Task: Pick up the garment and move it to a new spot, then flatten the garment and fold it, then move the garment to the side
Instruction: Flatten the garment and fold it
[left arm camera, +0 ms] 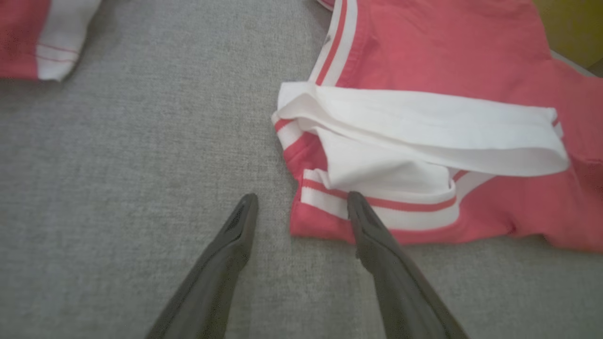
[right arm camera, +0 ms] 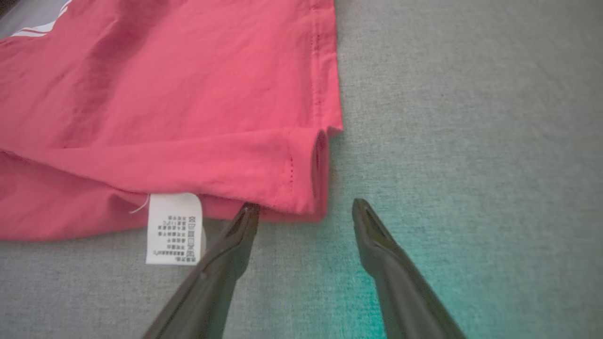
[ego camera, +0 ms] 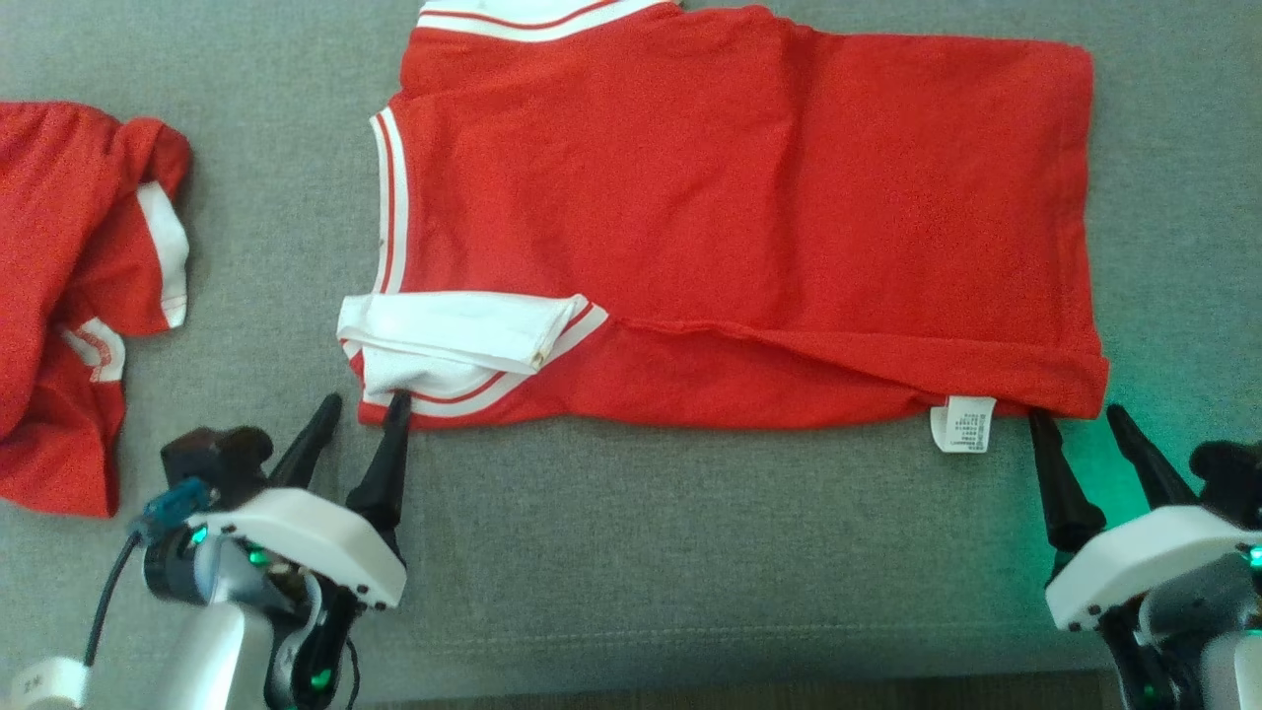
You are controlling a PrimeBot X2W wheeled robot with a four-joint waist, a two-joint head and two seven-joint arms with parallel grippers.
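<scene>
Grey surface (ego camera: pixel 690 552), garment (ego camera: pixel 749 217), second garment (ego camera: pixel 59 296) leftward

Left end effector (left arm camera: pixel 301 195), fingers (left arm camera: pixel 226 254) apart, at the red garment's (left arm camera: pixel 447 56) striped corner — one tip overlapping its edge

1. The shirt (ego camera: pixel 739 197) was soft, matt red cloth with white trim.
2. The grey surface (ego camera: pixel 641 552) under it was coarse woven cloth.
3. The left claw (ego camera: pixel 365 397) had fingers (left arm camera: pixel 374 235) of smooth, faintly glossy dark plastic.

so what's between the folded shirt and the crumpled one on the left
Bare grey fabric surface between folded shirt and crumpled shirt, per the head view.
</scene>
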